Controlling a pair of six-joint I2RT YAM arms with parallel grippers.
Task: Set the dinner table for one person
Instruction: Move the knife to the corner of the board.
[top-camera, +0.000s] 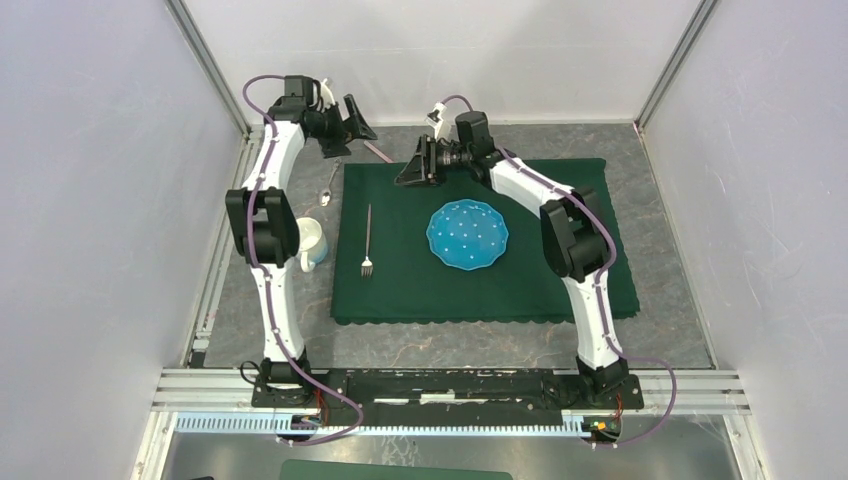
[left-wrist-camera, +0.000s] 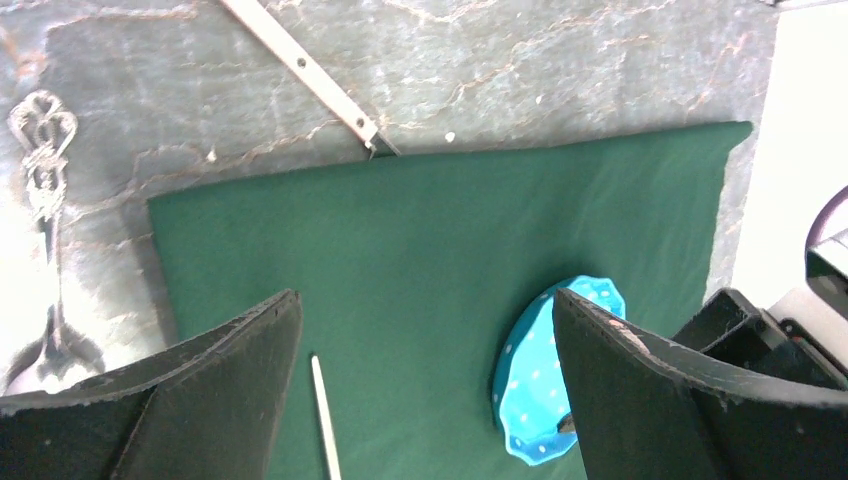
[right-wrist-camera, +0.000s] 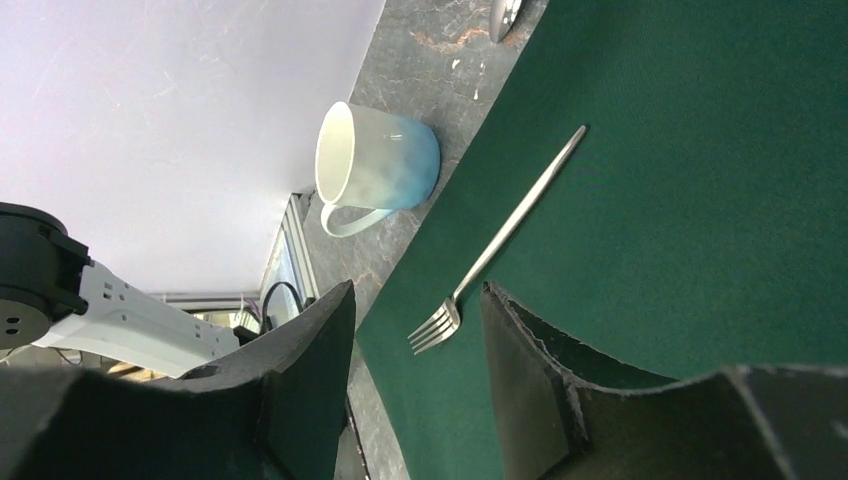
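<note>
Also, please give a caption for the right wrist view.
Silver metal fork on dark green cloth, pale blue ceramic mug on grey stone table.

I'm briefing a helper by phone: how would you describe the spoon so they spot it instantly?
Find the dark green cloth on the grey stone table. Off its far-left corner, on bare stone beyond the mug, lies the spoon. Unlike the plain fork on the cloth, its handle ends in ornate openwork.
</note>
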